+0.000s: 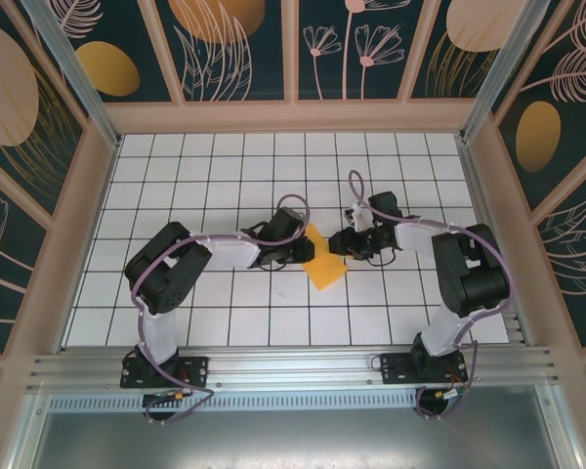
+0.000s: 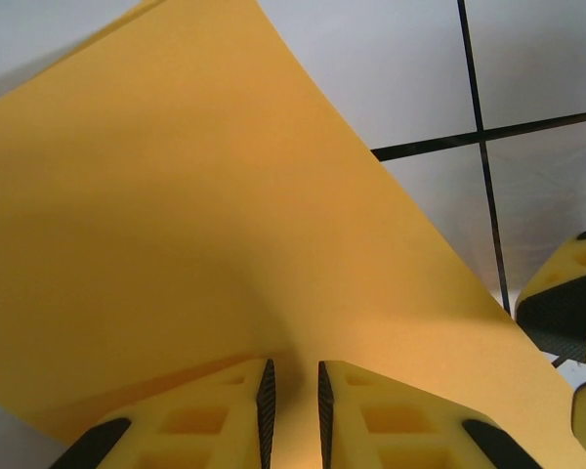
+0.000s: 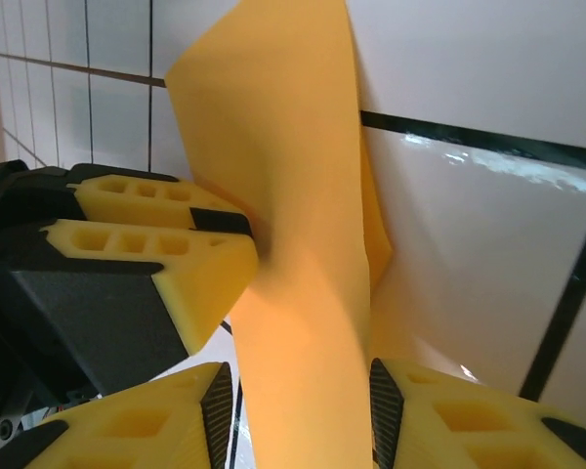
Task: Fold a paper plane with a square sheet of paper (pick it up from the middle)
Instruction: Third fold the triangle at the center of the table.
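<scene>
The paper (image 1: 324, 266) is near the middle of the white tiled counter (image 1: 225, 176), between the two arms, with the left arm (image 1: 176, 264) reaching in from one side and the right arm (image 1: 459, 259) from the other. The left jaws are still partly open around the paper. In the left wrist view their yellow fingers with black pads (image 2: 266, 401) stand almost together, and the orange-yellow sheet (image 2: 205, 215) runs up out of the narrow gap as a broad, gently bowed face. A finger (image 2: 566, 308) of the right jaws shows just beyond its right edge. In the right wrist view the paper (image 3: 293, 225) curves upward off the tiles. The left fingers (image 3: 156, 254) are at its left side, where the sheet creases slightly. The right jaws stand partly apart, and the paper fills the space between their pads (image 3: 218, 410). Whether they actually press on it or only flank it cannot be told.
</scene>
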Tool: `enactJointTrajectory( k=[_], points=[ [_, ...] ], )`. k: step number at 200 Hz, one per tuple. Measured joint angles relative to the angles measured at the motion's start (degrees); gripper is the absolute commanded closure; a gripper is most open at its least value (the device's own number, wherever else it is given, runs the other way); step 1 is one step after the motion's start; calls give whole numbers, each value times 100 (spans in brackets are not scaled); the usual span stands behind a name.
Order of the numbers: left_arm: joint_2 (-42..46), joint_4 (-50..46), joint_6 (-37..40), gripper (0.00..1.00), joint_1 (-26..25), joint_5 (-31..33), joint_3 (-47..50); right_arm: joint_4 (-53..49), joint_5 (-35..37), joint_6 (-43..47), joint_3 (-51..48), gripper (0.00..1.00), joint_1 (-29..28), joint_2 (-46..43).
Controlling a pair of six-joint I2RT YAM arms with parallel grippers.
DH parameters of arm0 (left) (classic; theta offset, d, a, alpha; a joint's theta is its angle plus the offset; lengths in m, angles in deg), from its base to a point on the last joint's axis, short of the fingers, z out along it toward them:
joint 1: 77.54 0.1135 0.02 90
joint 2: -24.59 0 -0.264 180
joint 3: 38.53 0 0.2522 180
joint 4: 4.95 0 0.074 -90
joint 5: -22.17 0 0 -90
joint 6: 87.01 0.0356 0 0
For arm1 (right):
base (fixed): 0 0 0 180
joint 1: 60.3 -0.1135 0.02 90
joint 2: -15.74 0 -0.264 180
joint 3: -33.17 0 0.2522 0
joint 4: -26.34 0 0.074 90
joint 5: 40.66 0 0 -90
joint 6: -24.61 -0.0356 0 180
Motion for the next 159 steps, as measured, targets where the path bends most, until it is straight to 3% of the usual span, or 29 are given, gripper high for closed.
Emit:
enactJointTrajectory(
  k=[60, 86, 126, 159],
  points=[
    [-17, -66, 295, 76, 0, -92, -55, -81, -205, 24, 11, 86, 0, 151],
    [42, -164, 433, 69, 0, -72, -59, 57, -223, -173, -107, 92, -2, 151],
    [876, -310, 531, 62, -74, 330, 229, 603, -155, -977, -673, 98, -122, -81],
    [1681, -297, 623, 58, -767, 1088, 525, 1213, 118, -2002, -1088, 98, -398, -498]
  ],
)
